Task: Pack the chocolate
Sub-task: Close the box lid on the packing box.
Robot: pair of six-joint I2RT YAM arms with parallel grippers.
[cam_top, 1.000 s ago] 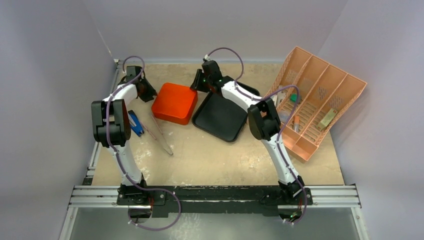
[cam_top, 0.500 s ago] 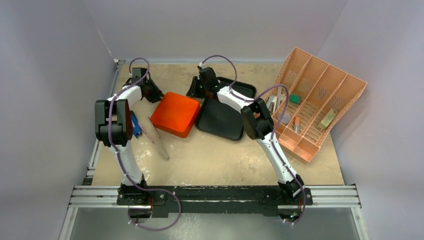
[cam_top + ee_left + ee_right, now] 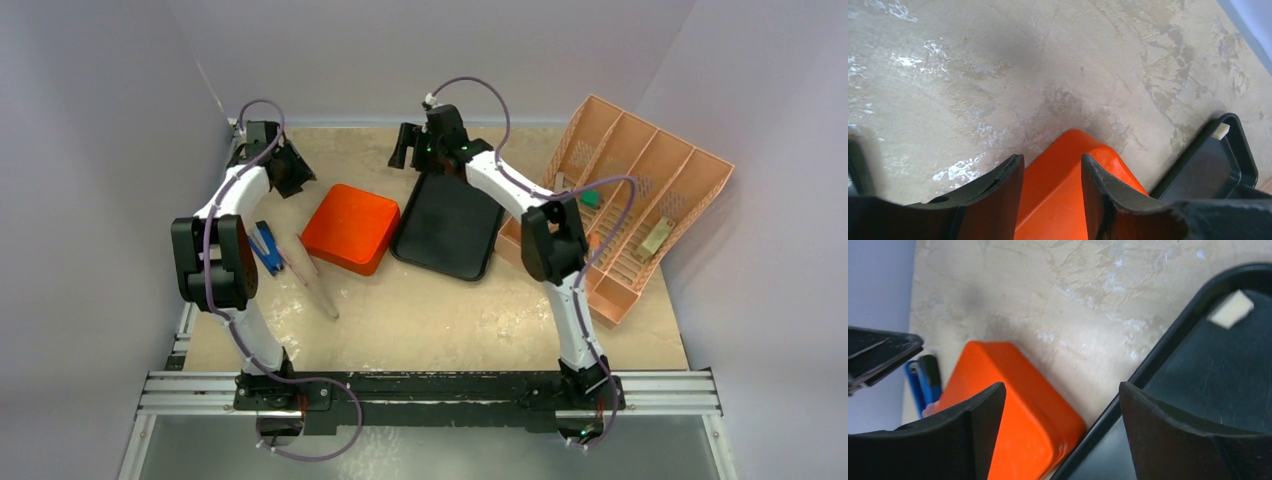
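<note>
Near the orange box (image 3: 350, 228), left tool (image 3: 1051, 161) gapes, empty.

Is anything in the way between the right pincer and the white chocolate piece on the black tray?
Nothing visible. The white chocolate piece lies bare in a corner of the black tray, ahead of the open right pincer.

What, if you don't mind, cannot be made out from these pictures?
- Orange box: inside unseen in every view; only its smooth outer face shows.
- Chocolate: one cream piece shows on the black tray; the right arm covers the tray's far end in the top view.
- Peach organizer contents: too small to name, top view.
- Blue object: partly behind the left arm, top view.
</note>
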